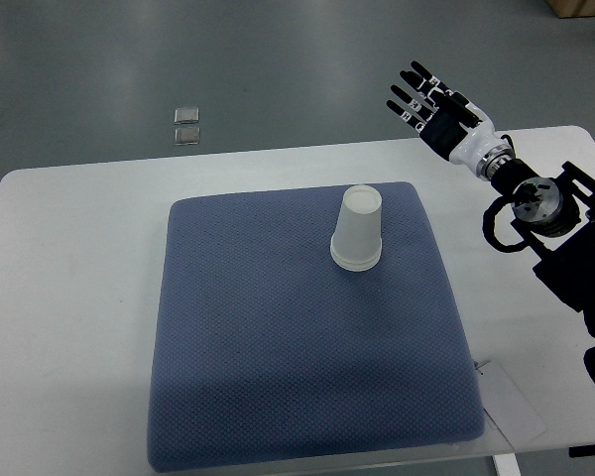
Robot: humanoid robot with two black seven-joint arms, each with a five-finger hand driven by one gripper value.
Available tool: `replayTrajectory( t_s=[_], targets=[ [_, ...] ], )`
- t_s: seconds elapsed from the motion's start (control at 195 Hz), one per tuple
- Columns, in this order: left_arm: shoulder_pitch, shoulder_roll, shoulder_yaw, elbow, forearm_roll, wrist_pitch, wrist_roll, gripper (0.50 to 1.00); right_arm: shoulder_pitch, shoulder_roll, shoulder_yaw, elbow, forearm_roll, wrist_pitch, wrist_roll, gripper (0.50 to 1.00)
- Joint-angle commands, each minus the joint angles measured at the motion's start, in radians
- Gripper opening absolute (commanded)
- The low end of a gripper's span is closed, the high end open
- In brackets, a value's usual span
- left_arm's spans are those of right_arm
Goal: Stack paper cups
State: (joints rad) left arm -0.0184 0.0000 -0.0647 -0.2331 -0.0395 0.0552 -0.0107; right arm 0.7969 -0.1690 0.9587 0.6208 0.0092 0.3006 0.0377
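White paper cup (358, 230), upside down, sits on the blue mat (278, 377) toward the worktop's (69, 297) far edge, and it may be more than one cup nested, hard to say. Right hand (438, 104) hovers past the far right corner, fingers spread, holding nothing. No loose cup in sight, so I'd say the stacking looks about done. Any further approach should come straight down so that the cup doesn't tip.

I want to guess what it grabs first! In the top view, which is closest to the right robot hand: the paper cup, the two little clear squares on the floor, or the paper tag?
From the right robot hand:
1. Paper cup, upside down on the blue mat.
2. Clear squares, far left on the floor.
3. Paper tag, at the table's near right edge.
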Motion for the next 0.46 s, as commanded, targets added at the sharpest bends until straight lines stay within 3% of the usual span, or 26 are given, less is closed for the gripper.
replayTrajectory(
  t_s=[0.0, 0.457],
  targets=[
    [0.0, 0.0, 0.0, 0.0, 0.0, 0.0, 0.0, 1.0, -0.008, 0.0, 0.003, 0.0, 0.001, 0.002, 0.01, 0.86],
    [0.0, 0.0, 0.0, 0.001, 0.0, 0.0, 0.0, 1.0, -0.027, 0.006, 0.005, 0.0, 0.001, 0.014, 0.016, 0.86]
  ],
)
